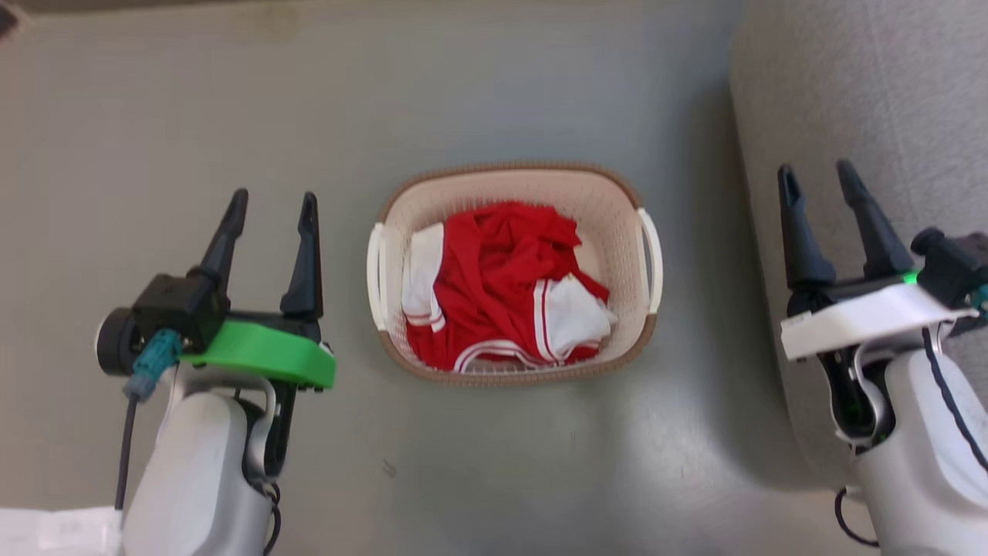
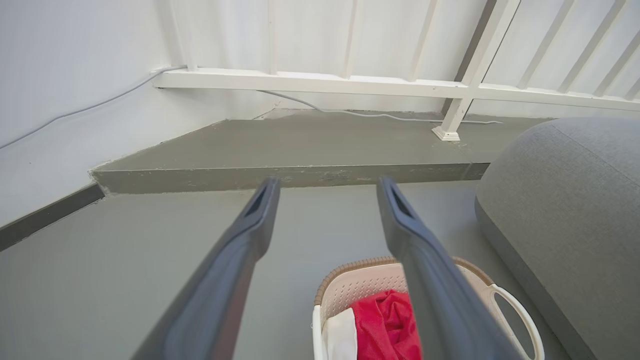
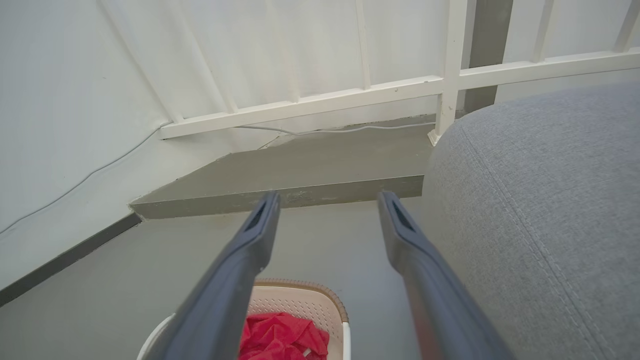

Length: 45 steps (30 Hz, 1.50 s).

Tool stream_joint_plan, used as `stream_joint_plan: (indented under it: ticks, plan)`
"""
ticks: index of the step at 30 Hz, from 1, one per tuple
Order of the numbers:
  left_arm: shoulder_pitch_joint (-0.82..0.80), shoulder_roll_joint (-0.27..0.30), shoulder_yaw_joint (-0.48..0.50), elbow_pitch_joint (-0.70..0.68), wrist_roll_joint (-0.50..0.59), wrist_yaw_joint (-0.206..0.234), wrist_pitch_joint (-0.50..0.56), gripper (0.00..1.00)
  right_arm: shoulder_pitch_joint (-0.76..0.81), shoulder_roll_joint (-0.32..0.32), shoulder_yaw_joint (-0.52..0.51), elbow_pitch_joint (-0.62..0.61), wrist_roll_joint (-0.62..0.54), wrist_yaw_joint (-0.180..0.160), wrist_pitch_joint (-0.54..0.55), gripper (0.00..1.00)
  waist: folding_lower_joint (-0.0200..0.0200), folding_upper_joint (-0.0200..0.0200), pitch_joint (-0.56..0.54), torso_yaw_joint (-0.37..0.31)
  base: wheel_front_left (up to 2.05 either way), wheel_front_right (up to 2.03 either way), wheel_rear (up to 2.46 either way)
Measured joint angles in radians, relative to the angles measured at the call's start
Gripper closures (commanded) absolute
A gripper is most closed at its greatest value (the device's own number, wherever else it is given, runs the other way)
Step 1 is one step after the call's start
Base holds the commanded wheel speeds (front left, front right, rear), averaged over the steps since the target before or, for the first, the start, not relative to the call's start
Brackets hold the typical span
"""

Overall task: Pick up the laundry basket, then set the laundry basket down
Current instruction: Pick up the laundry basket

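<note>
The laundry basket point(image 1: 610, 208) stands on the grey floor in the middle of the head view, cream and perforated with a brown rim and a white handle on each side. Red and white clothes point(image 1: 502, 282) fill it. My left gripper point(image 1: 272, 202) hangs open to the basket's left, apart from it, with nothing between its fingers. My right gripper point(image 1: 820, 175) is open to the basket's right, over a grey cushion. In the left wrist view the basket point(image 2: 350, 285) sits low behind my right finger point(image 2: 430, 280). In the right wrist view the basket point(image 3: 305, 300) is at the bottom.
A large grey cushion point(image 1: 864, 108) lies right of the basket, close to its right handle. Ahead, a low concrete step point(image 2: 300, 150) runs below a white railing point(image 2: 320, 82), with a thin cable point(image 2: 375, 116) along it. A white wall point(image 2: 60, 75) closes the left side.
</note>
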Motion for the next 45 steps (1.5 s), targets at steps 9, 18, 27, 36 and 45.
stream_joint_plan:
  ticks: [9, 18, 27, 36, 45]
  plan:
    - [-0.097, -0.002, -0.005, 0.027, -0.018, 0.004, 0.000, 0.00, -0.088, 0.005, 0.004, 0.047, 0.008, 0.000, -0.002, 0.00, 0.0000, 0.0000, 0.125, -0.004, 0.00, 0.00, 0.00]
    - [-0.168, -0.006, -0.035, 0.106, -0.037, -0.002, 0.000, 0.00, -0.163, 0.006, 0.026, 0.139, 0.015, 0.000, -0.004, 0.00, 0.0000, 0.0000, 0.228, -0.004, 0.00, 0.00, 0.00]
    - [-0.249, -0.010, -0.070, 0.201, -0.070, -0.011, 0.000, 0.00, -0.261, 0.007, 0.059, 0.250, 0.029, 0.000, -0.004, 0.00, 0.0000, 0.0000, 0.324, 0.000, 0.00, 0.00, 0.00]
    - [-0.335, -0.013, -0.127, 0.332, -0.134, -0.012, 0.002, 0.00, -0.352, 0.012, 0.091, 0.356, 0.054, 0.000, -0.004, 0.00, 0.0000, 0.0000, 0.406, 0.006, 0.00, 0.00, 0.00]
    - [-0.426, -0.015, -0.154, 0.434, -0.186, -0.012, 0.013, 0.00, -0.441, 0.028, 0.165, 0.487, 0.072, 0.000, -0.004, 0.00, 0.0000, 0.0000, 0.483, 0.010, 0.00, 0.00, 0.00]
